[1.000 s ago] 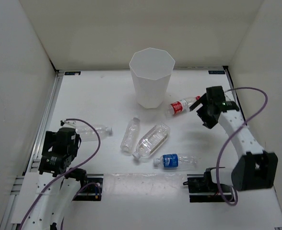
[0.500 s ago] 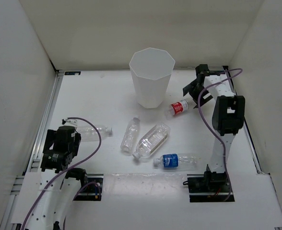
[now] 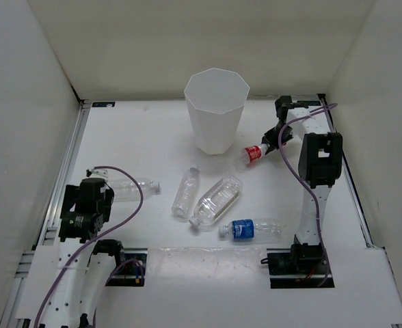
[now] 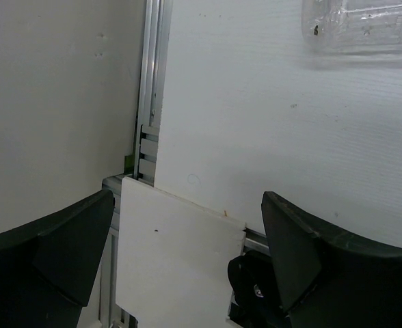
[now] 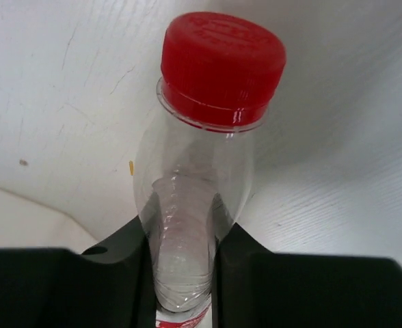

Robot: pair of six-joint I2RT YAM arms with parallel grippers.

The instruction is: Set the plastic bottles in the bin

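The translucent white bin (image 3: 216,113) stands upright at the back centre. Just right of its base lies the red-labelled bottle (image 3: 255,154), and my right gripper (image 3: 272,140) is shut on its neck end. In the right wrist view the jaws (image 5: 180,239) pinch the clear neck (image 5: 187,171) flat just below the red cap (image 5: 223,58). A slim plain bottle (image 3: 185,191), a fatter ribbed bottle (image 3: 217,199) and a blue-labelled bottle (image 3: 249,229) lie mid-table. Another plain bottle (image 3: 129,186) (image 4: 365,24) lies just beyond my left gripper (image 3: 91,195) (image 4: 187,232), which is open and holds nothing.
White walls close in the table on the left, back and right. An aluminium rail (image 4: 150,89) runs along the left edge beside my left gripper. The right arm's upright link (image 3: 317,171) stands near the right wall, its purple cable looping by the gripper.
The right arm swung in to the left, its gripper came down on the red-labelled bottle's neck and shut on it. The left arm barely moved.
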